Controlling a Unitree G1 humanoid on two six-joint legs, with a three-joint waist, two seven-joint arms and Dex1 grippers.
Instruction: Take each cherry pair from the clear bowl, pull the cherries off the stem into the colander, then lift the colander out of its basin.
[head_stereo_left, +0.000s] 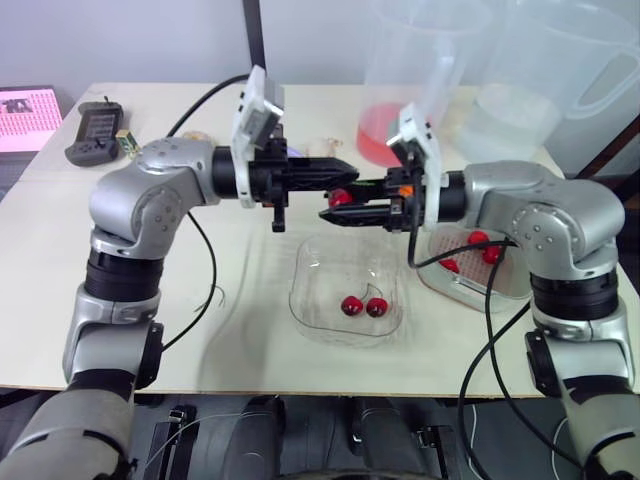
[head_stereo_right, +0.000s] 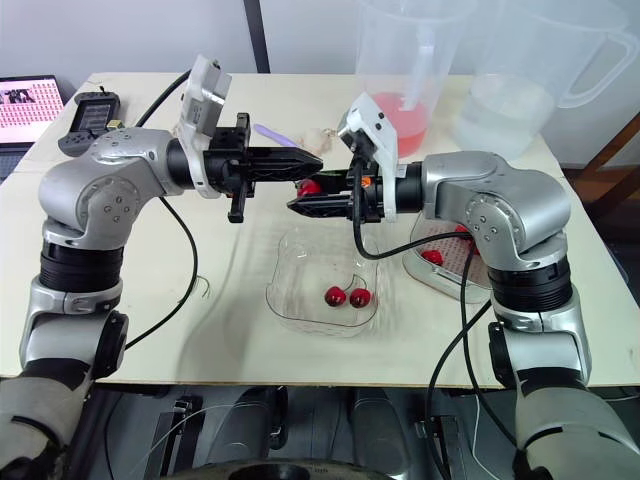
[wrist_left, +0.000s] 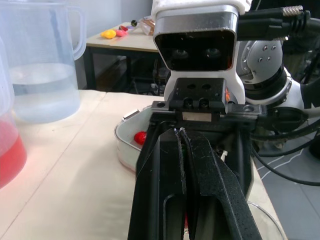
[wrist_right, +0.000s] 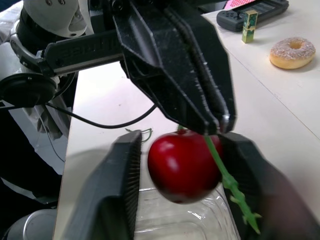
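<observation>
Left gripper, fingers pressed together, pinches the top of a green stem above the table, midway between the robot's two arms. A single red cherry hangs from that stem just under the closed fingertips. Right gripper reaches in from the opposite side, its two black fingers set narrowly apart with the cherry between them. In the right wrist view a thin gap shows on one side of the fruit, while on the other side the stem runs down close against the second finger. Whether that finger touches the fruit cannot be told.

Directly below the meeting grippers sits the clear bowl, holding one more cherry pair joined on its stem near the bowl's front. Just beside the bowl, on the robot's right and partly hidden behind the right arm, the colander rests in its basin with several loose cherries inside.

Farther back on the table stand a pitcher of red liquid and a pitcher of water. A sugared doughnut and a dark handheld device lie at the far left.
</observation>
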